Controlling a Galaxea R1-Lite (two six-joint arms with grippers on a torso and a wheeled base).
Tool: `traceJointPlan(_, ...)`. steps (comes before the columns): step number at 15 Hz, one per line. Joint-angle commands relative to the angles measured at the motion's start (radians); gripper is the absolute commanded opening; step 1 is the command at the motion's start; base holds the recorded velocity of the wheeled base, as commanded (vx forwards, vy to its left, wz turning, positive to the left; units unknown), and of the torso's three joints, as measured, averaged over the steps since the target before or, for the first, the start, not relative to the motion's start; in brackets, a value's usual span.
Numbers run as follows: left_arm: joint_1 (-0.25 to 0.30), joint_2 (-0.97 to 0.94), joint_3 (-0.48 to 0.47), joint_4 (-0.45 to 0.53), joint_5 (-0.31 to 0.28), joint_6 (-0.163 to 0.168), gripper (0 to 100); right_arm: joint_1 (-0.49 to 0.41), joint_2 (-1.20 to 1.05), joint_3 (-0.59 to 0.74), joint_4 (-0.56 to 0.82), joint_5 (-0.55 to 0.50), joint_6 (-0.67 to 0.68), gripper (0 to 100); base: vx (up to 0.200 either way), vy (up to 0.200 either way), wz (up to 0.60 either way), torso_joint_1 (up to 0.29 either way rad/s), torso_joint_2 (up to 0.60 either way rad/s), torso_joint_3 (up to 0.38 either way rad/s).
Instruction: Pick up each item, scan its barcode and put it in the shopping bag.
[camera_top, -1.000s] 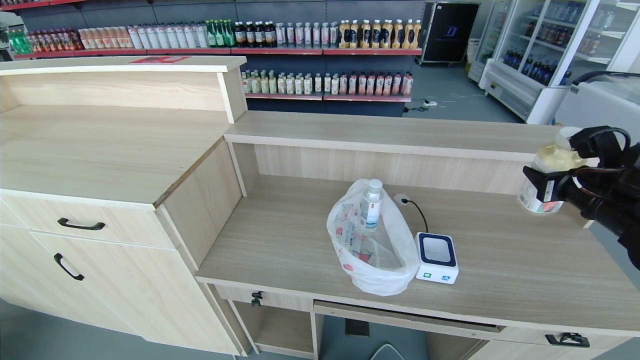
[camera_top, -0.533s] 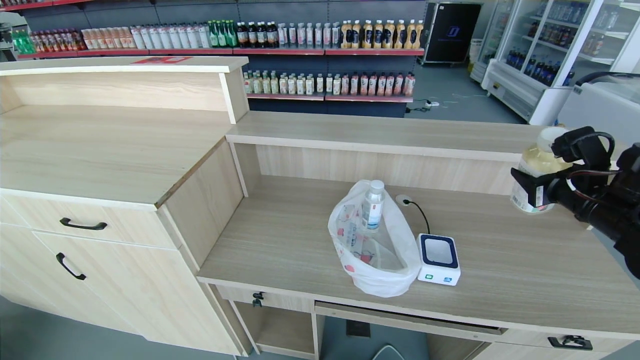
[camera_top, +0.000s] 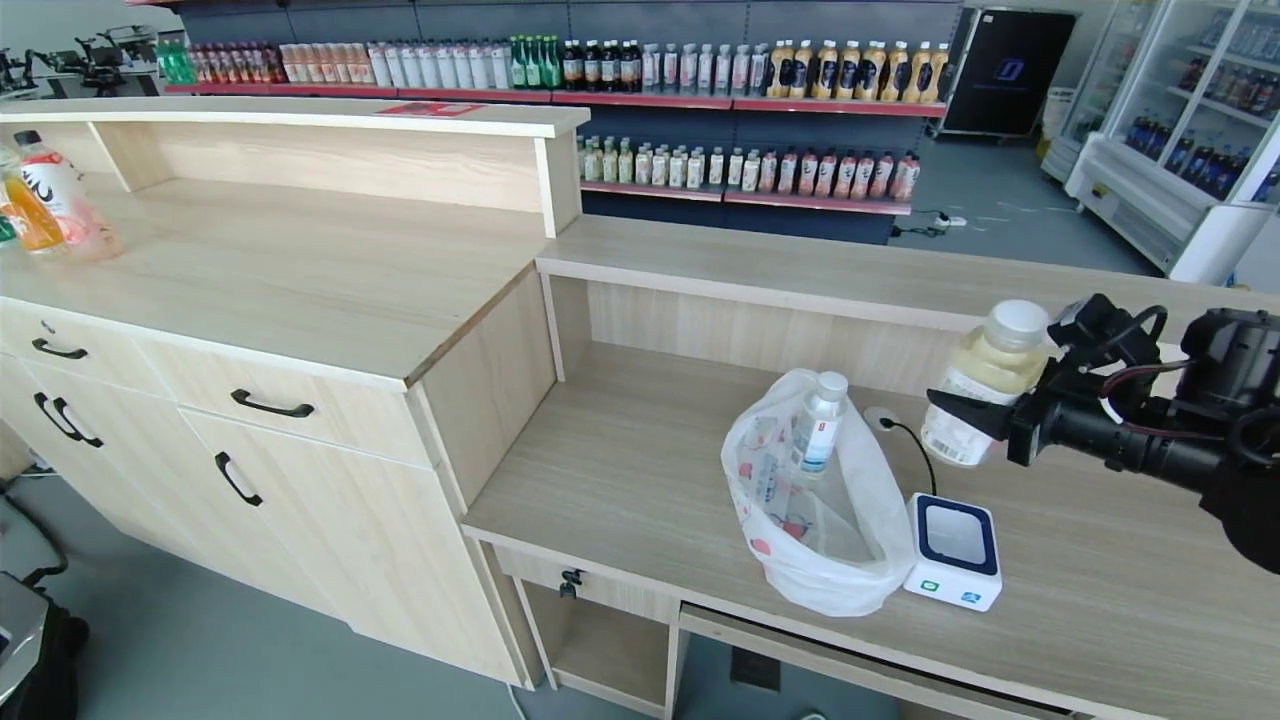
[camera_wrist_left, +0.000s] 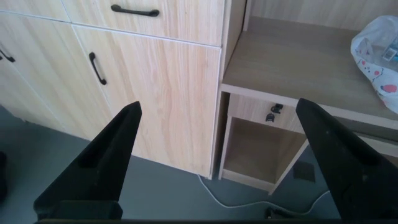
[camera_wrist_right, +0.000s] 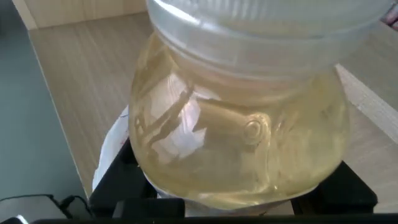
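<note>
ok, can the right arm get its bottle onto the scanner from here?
Probably yes: the right gripper holds the bottle in the air just beyond the scanner, nothing between them; the bag sits beside it.

A pale-yellow plastic drink bottle (camera_top: 985, 380) with a white cap is held slightly tilted above the lower wooden counter (camera_top: 620, 470), clamped in the right gripper (camera_top: 975, 425). A white plastic shopping bag (camera_top: 850, 560) (red print, mouth open) sits there against a white square scanner (camera_top: 953, 551), with a clear water bottle (camera_top: 815, 425) upright inside.
</note>
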Motion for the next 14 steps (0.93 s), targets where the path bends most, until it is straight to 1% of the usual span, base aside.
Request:
traceJointPlan(1,0.001,0.002,0.000,0.000,0.000,0.000,100,-0.020,0.094,-0.001,0.001,0.122,-0.001,0,0.000,0.000,0.00,0.000,0.00,0.000)
traceJointPlan(3,0.001,0.002,0.000,0.000,0.000,0.000,100,-0.025,0.155,-0.008,-0.007,0.211,-0.006,0,0.000,0.000,0.00,0.000,0.00,0.000)
traceJointPlan(7,0.001,0.002,0.000,0.000,0.000,0.000,100,-0.017,0.278,-0.052,-0.008,0.214,-0.023,0,0.000,0.000,0.00,0.000,0.00,0.000)
traceJointPlan(12,0.001,0.002,0.000,0.000,0.000,0.000,100,0.030,0.408,-0.143,-0.026,0.214,-0.023,0,0.000,0.000,0.00,0.000,0.00,0.000)
traceJointPlan(14,0.001,0.002,0.000,0.000,0.000,0.000,100,0.049,0.431,-0.153,-0.043,0.214,-0.023,0,0.000,0.000,0.00,0.000,0.00,0.000)
